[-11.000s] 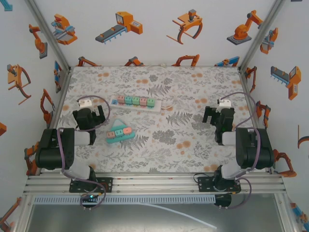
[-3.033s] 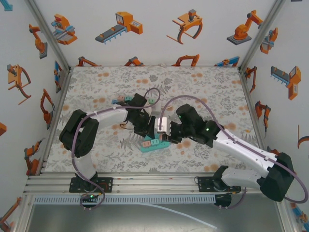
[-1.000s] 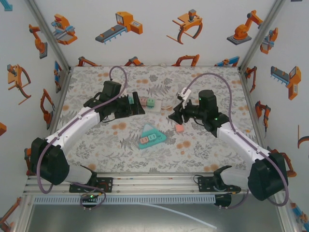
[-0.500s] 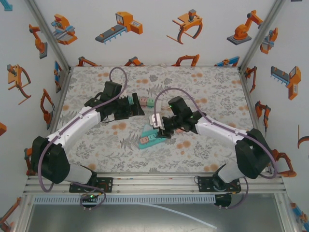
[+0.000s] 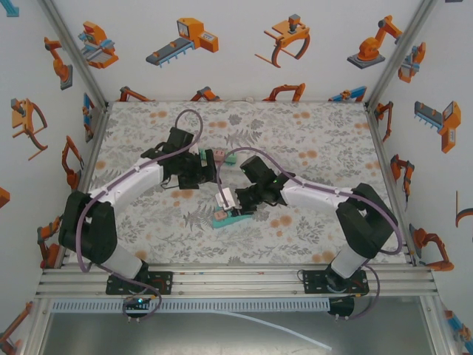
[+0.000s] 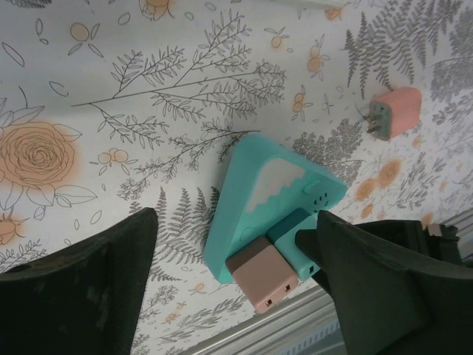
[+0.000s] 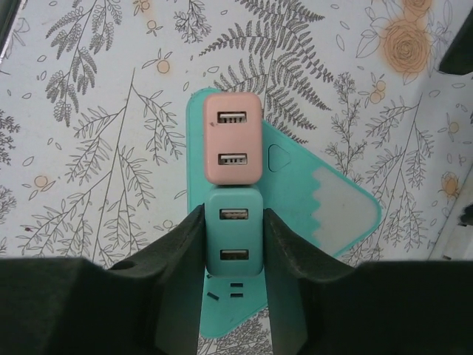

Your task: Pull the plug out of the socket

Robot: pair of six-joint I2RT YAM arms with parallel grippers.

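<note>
Near the middle of the floral surface [image 5: 318,148], seen from above, the right hand [image 5: 238,201] reaches across to the triangular teal socket [image 5: 235,217]. The left hand [image 5: 198,171] hangs just behind that socket, beside a pastel power strip [image 5: 220,155] that its arm partly hides. From the left wrist, that hand's own fingers [image 6: 81,288] stand wide apart with nothing between them, so it is released and empty. Past them the socket lies flat, carrying a pink plug [image 6: 262,275] and a teal plug [image 6: 290,235] side by side on one edge. A second, loose pink plug [image 6: 395,111] rests on its side well apart. From the right wrist, the pads [image 7: 183,259] are clenched on the two flat sides of the teal plug, which sits seated in the socket, touching the pink one above it. Gripping those sides likely leaves the USB face clear and lines the wrist up for a straight draw away from the base. Nothing pins the socket down, so it may well lift or slide with the plug; the free left hand looks placed to brace it.
</note>
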